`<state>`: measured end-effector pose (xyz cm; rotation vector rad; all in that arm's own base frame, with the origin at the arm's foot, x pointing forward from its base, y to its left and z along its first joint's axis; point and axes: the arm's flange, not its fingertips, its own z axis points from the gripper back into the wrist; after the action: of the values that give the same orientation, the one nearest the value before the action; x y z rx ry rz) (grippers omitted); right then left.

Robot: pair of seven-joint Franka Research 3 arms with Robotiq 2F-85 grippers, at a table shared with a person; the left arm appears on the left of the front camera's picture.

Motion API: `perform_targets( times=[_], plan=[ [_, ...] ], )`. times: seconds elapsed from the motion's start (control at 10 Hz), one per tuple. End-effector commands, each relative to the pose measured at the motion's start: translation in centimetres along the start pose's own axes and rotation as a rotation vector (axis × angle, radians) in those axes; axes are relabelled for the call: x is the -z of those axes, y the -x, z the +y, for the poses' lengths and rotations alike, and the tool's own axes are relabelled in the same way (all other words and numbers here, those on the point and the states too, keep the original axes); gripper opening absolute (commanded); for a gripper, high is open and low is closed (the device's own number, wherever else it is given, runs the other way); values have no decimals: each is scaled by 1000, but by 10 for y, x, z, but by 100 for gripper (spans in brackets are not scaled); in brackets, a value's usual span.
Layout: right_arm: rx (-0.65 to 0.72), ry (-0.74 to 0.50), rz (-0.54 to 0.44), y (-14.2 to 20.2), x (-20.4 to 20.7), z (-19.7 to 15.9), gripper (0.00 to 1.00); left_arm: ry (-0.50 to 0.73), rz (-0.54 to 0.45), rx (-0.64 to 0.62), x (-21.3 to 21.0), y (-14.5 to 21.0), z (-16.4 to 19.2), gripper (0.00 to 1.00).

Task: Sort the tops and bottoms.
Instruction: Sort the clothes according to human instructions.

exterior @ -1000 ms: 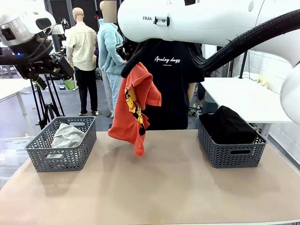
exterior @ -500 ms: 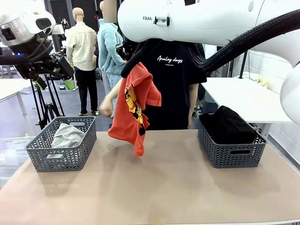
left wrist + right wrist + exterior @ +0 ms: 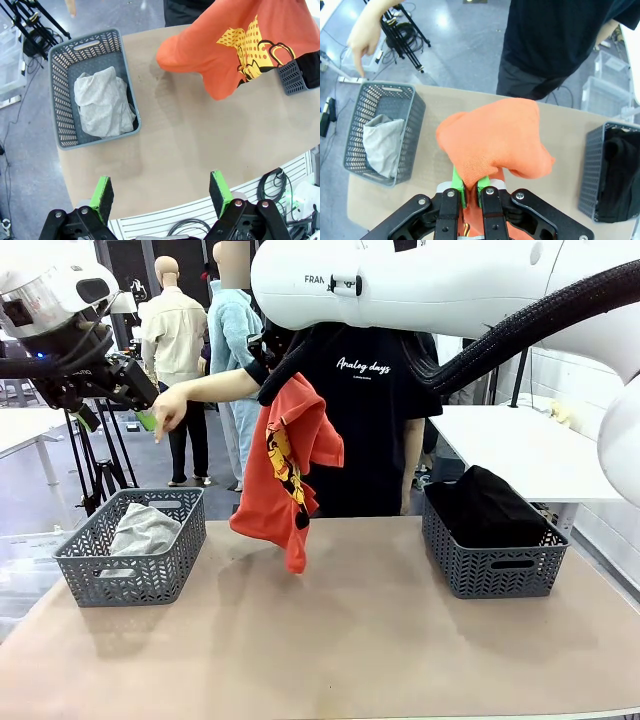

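Note:
An orange-red top [image 3: 285,465] with a yellow print hangs over the middle of the table, pinched at its upper end by my right gripper [image 3: 470,192], which is shut on it. In the right wrist view the cloth [image 3: 492,140] bulges over the green pads. A light grey top [image 3: 143,530] lies in the left basket [image 3: 130,575]. Black bottoms [image 3: 485,505] fill the right basket [image 3: 495,565]. My left gripper [image 3: 162,192] hovers open high above the table's near left part, holding nothing. A person's hand [image 3: 165,412] points down above the left basket.
The person in a black T-shirt [image 3: 365,400] stands at the far edge, behind the hanging top. Bare tan tabletop [image 3: 340,640] lies between the two baskets. A camera tripod [image 3: 95,460] stands beyond the left basket, a white table [image 3: 530,445] beyond the right one.
The person's arm has swung out to the left and now points down toward the left basket. Both arms and the hanging top stay where they were.

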<state>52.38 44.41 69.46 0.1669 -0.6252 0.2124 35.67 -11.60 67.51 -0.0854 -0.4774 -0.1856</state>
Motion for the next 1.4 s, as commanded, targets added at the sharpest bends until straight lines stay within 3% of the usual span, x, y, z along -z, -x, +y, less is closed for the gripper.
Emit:
perform_targets(
  times=[0.0, 1.1, 1.3],
  plan=[
    [1, 2, 0, 0, -4, 0, 0, 12, 0, 14, -1, 0, 2, 100],
    [1, 2, 0, 0, -4, 0, 0, 0, 0, 0, 0, 0, 0, 100],
    [1, 2, 0, 0, -4, 0, 0, -13, -57, -43, -21, 21, 30, 100]
  ],
)
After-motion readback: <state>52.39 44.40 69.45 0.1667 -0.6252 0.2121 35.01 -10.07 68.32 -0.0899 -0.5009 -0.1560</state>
